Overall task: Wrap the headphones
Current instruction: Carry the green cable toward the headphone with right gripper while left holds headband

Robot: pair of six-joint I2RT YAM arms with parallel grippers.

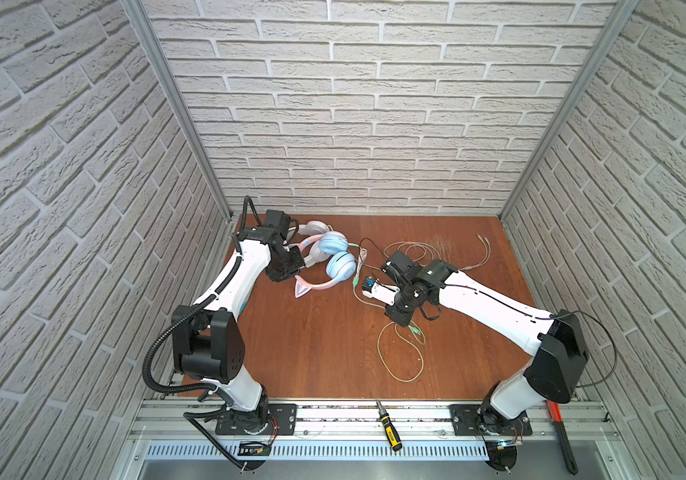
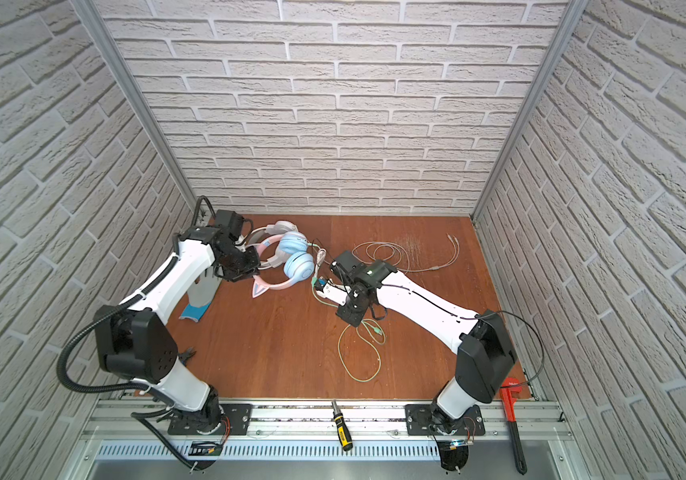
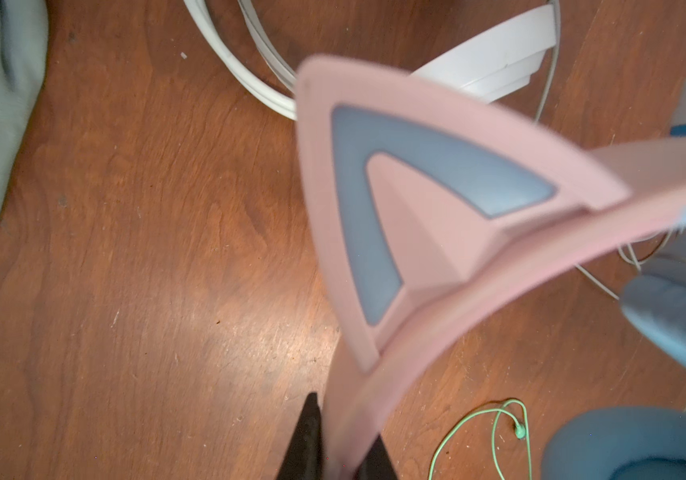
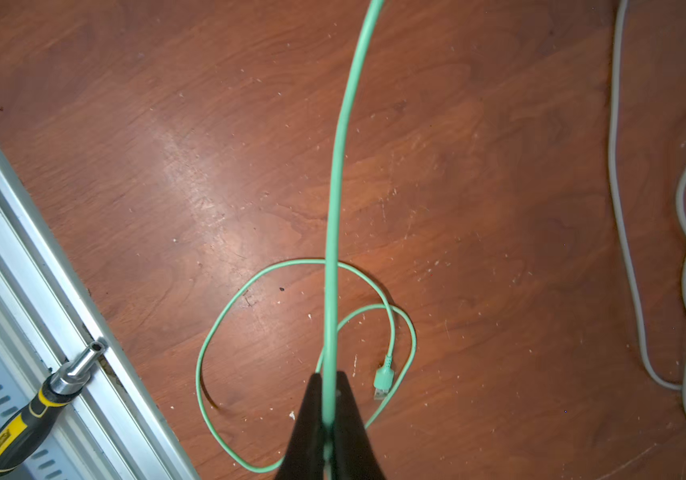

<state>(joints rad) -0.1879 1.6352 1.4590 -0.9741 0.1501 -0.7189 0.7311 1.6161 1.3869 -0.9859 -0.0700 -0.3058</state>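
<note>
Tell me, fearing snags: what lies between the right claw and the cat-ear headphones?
The green cable the right claw grips, passing white cable strands, in both top views.

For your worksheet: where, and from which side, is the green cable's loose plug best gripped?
Probably the plug itself, from straight above with jaws across its narrow width: it lies flat on the table, and it is thicker than the green cable.

Cat-ear headphones (image 1: 341,266) just before plain headphones (image 1: 318,227), far left on table (image 1: 312,353); cables (image 4: 335,199) to their right.
</note>
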